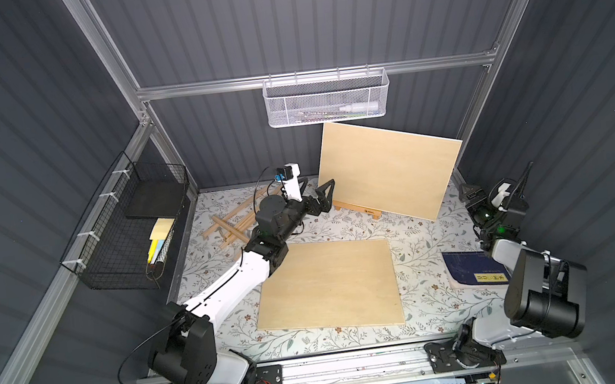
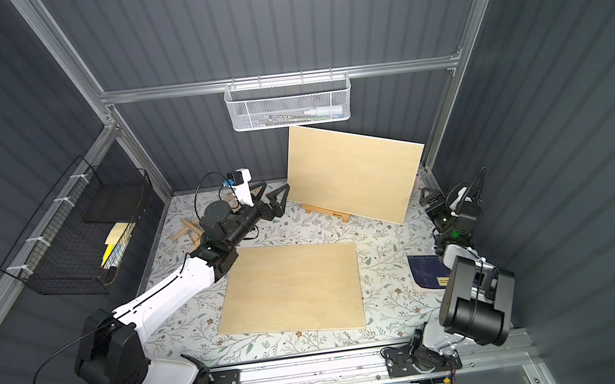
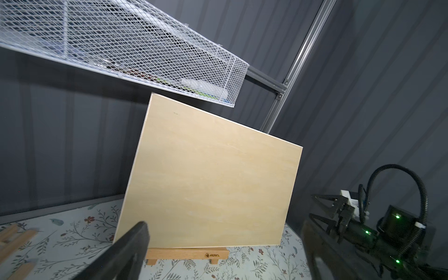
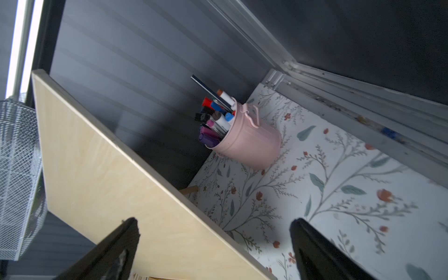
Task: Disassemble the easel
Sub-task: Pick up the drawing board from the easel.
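A small wooden easel (image 1: 358, 211) (image 2: 325, 212) (image 3: 188, 254) stands at the back of the table and carries a pale wooden board (image 1: 389, 170) (image 2: 354, 174) (image 3: 211, 179) (image 4: 109, 169), which leans back and hides most of it. My left gripper (image 1: 315, 186) (image 2: 269, 191) (image 3: 225, 242) is open just left of the board's lower left corner and faces it with nothing between its fingers. Off the board's right edge, my right gripper (image 1: 471, 193) (image 2: 429, 195) (image 4: 214, 225) is also open and holds nothing. One easel leg (image 4: 190, 190) shows behind the board.
Loose wooden sticks (image 1: 229, 224) (image 2: 189, 230) lie at the back left under my left arm. A second board (image 1: 327, 286) lies flat mid-table. A pink bucket of markers (image 4: 249, 143) stands in the back right corner, and a blue book (image 1: 470, 269) lies under my right arm. A white mesh basket (image 1: 327, 99) hangs above the easel.
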Robot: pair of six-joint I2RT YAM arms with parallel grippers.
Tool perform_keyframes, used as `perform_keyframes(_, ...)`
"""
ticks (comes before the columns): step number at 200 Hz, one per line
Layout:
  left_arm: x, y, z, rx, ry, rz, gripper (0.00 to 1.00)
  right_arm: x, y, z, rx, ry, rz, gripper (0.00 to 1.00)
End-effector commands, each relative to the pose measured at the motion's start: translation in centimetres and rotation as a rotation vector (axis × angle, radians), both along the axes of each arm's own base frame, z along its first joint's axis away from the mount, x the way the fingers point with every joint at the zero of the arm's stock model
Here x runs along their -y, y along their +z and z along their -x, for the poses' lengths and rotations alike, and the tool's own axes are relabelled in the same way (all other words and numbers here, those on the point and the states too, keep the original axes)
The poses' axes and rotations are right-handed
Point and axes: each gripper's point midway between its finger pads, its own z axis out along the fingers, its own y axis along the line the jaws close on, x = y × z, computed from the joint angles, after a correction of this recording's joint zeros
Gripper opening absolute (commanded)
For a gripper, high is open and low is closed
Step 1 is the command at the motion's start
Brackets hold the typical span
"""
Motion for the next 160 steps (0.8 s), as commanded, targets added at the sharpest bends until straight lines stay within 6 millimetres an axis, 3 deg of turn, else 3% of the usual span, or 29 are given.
perform_keyframes(1, -0.1, 3.4, 1.6, 0.035, -0.04, 0.063, 1.0, -0.4, 5.0, -1.5, 0.188, 0.092, 0.064, 0.99)
perform_keyframes(38, -0.5, 4.9, 2.7, 0.048, -0.056, 0.101, 0.99, -1.9, 5.3, -3.1, 0.231, 0.268, 0.151, 0.99)
perform_keyframes(67, -0.6, 5.6, 3.4, 0.047, -0.083, 0.129, 0.99, -1.8, 5.1, -3.3, 0.322, 0.348, 0.162, 0.99)
perform_keyframes(95, -0.7, 6.4, 4.1, 0.055, -0.101, 0.145, 0.99, -1.8, 4.5, -4.8, 0.379, 0.42, 0.155, 0.99)
perform_keyframes(160, -0.7, 7.5, 4.7, 0.071, -0.125, 0.157, 0.99, -3.9, 3.1, -6.1, 0.385, 0.58, 0.172, 0.88)
